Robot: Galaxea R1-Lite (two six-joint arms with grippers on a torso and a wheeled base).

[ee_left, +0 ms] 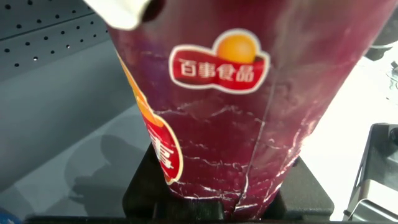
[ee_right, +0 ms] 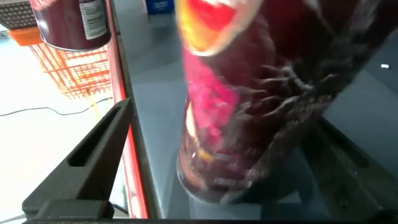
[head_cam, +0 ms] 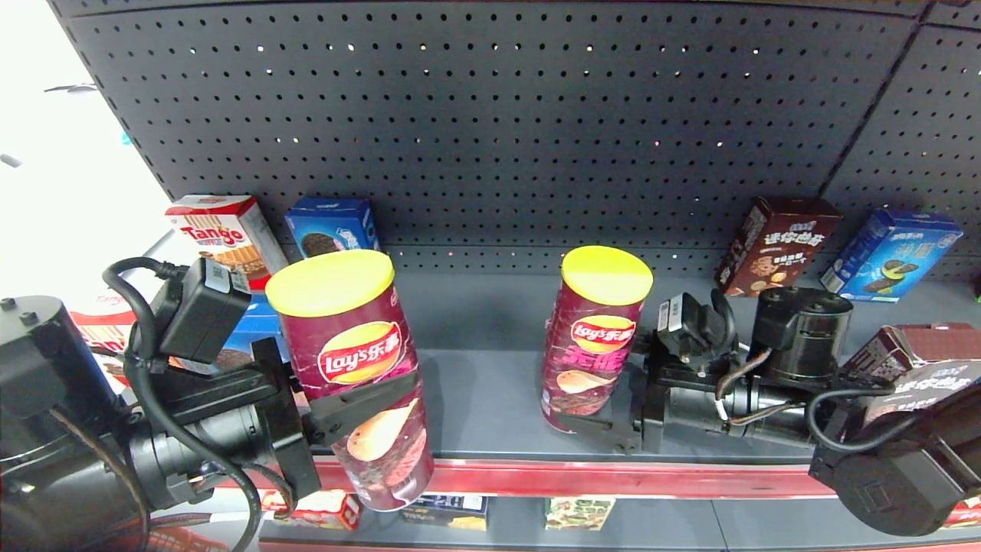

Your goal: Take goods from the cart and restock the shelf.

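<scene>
Two maroon chips cans with yellow lids are in the head view. My left gripper (head_cam: 360, 406) is shut on the left can (head_cam: 349, 345) and holds it upright in the air, level with the shelf's red front edge (head_cam: 613, 479). That can looms close in the left wrist view (ee_left: 236, 106). The second can (head_cam: 594, 337) stands upright on the grey shelf (head_cam: 490, 383) near the middle. My right gripper (head_cam: 594, 422) is open around its base. In the right wrist view this can (ee_right: 261, 99) sits between the fingers (ee_right: 93, 155), with a gap on one side.
Along the pegboard back stand a wafer box (head_cam: 222, 230), a blue cookie box (head_cam: 333, 226), a brown box (head_cam: 778, 245) and another blue box (head_cam: 893, 253). A dark box (head_cam: 920, 368) lies at the right. An orange cart basket (ee_right: 74, 68) stands off the shelf.
</scene>
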